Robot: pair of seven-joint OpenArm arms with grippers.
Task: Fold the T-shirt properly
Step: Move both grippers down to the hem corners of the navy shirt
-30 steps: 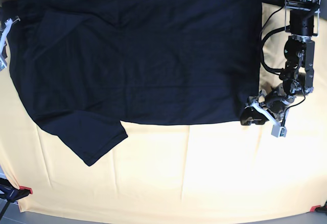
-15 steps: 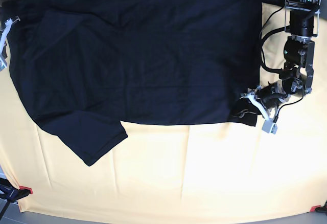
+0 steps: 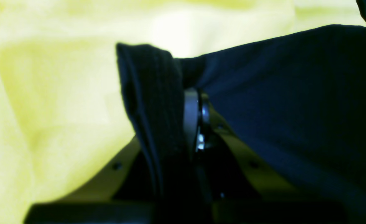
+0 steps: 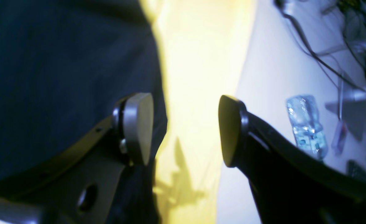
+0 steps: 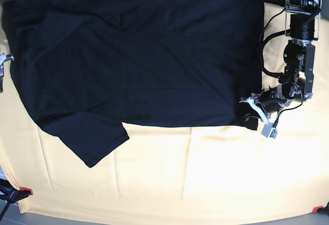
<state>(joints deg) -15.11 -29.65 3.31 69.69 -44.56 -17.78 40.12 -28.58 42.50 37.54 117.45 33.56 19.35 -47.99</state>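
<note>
T-shirt (image 5: 139, 55) lies spread across the far half of the yellow cloth (image 5: 205, 173); left gripper (image 5: 253, 113) is pinching its near-right corner, right gripper (image 4: 186, 130) gapes empty at the left edge.

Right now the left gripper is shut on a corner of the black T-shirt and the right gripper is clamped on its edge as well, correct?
Not quite. The left gripper is shut on the T-shirt, but the right gripper is open: the right wrist view shows its pads apart with nothing between them.
</note>
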